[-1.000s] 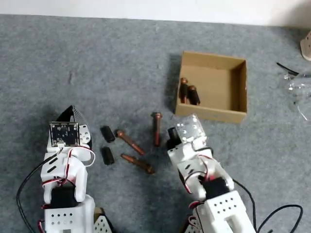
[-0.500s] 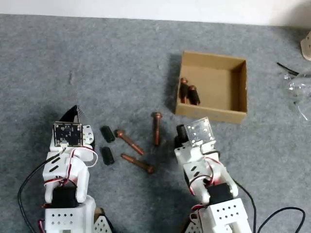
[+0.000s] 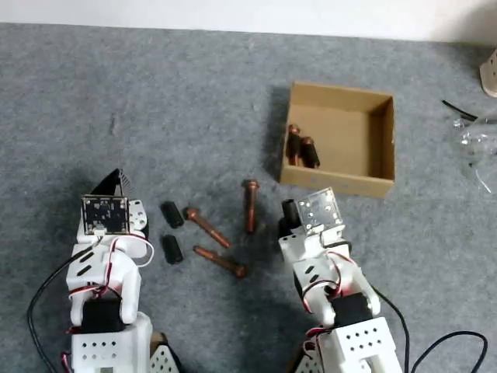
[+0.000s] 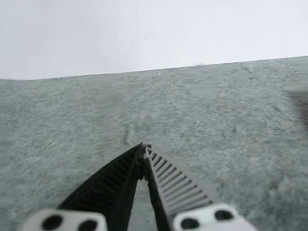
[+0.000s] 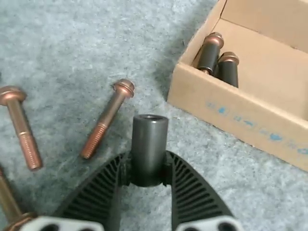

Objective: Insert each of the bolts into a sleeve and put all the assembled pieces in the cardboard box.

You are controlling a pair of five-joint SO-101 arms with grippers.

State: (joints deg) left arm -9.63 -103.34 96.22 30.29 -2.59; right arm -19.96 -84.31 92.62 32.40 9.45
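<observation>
Since a second ago the right arm (image 3: 318,268) has swung a little to the right, staying about as near the cardboard box (image 3: 335,182), and over the last half second it hardly shifts; the left arm (image 3: 105,268) has only nudged a little.

We see the right jaws gripping a dark sleeve (image 5: 149,142) by its lower half, with its open end pointing away from the arm, roughly toward the box. The left jaws are closed on nothing, tips touching, over bare desk (image 3: 194,101) out on the left of the parts.

Three bolts lie loose between the arms. The nearest bolt (image 3: 251,206) is just beside the held sleeve, on its left. Its long axis runs roughly parallel to the sleeve, head at the far end and threaded tip toward the arms. The middle bolt (image 3: 206,227) and the lowest bolt (image 3: 220,261) lie slanted, closer to the left arm. Two spare sleeves (image 3: 172,214) (image 3: 172,249) rest between them and that arm. Two assembled pieces (image 3: 301,148) sit in the box against its left wall.

We judge that the left jaws must fetch a bolt, since the right ones are full. The slanted bolts are nearer to them, and the threaded tip has to meet the sleeve's open far end
</observation>
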